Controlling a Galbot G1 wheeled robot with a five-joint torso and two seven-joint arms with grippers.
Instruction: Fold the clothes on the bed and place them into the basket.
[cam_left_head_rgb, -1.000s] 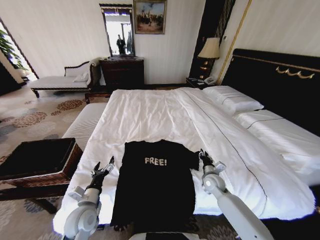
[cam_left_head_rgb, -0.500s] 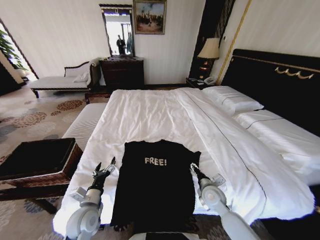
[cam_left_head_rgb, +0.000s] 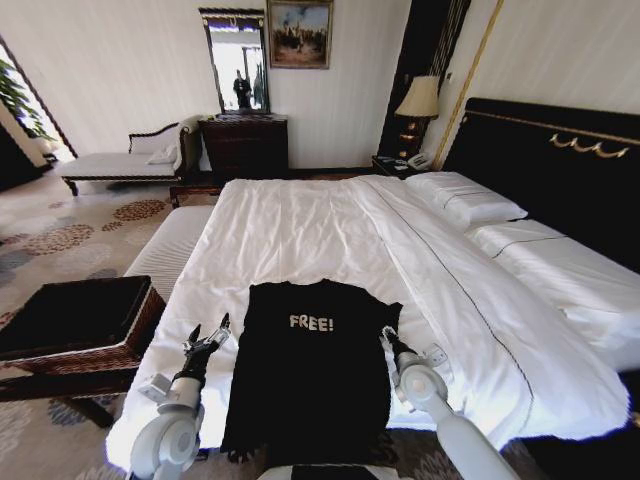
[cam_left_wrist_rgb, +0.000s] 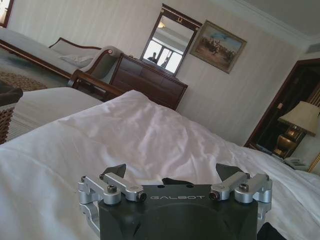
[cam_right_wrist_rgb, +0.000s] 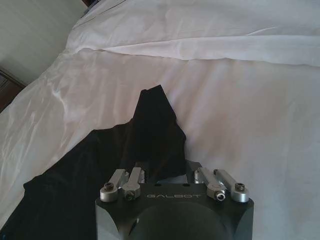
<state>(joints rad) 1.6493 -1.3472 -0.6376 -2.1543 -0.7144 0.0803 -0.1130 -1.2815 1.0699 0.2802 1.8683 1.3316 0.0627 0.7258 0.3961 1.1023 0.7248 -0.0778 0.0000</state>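
The clothes, one black T-shirt (cam_left_head_rgb: 310, 385) with white "FREE!" lettering, lie flat at the near end of the bed (cam_left_head_rgb: 300, 225). My right gripper (cam_left_head_rgb: 386, 337) is at the shirt's right sleeve edge, closing on the sleeve cloth (cam_right_wrist_rgb: 155, 135), which runs in between its fingers. To the left of the shirt, my left gripper (cam_left_head_rgb: 208, 335) hovers open over the white sheet, apart from the cloth; in the left wrist view the left gripper (cam_left_wrist_rgb: 171, 172) holds nothing. The dark woven basket (cam_left_head_rgb: 140, 320) stands on a low dark wooden table left of the bed.
A white striped bench (cam_left_head_rgb: 170, 245) runs along the bed's left side behind the basket. Pillows (cam_left_head_rgb: 465, 200) and a black headboard (cam_left_head_rgb: 560, 170) are on the right. A dresser (cam_left_head_rgb: 245, 145) and a chaise stand against the far wall.
My right gripper has drawn back toward me and leftward onto the sleeve's edge, and its fingers have widened slightly. The left gripper and the shirt's body stay where they were.
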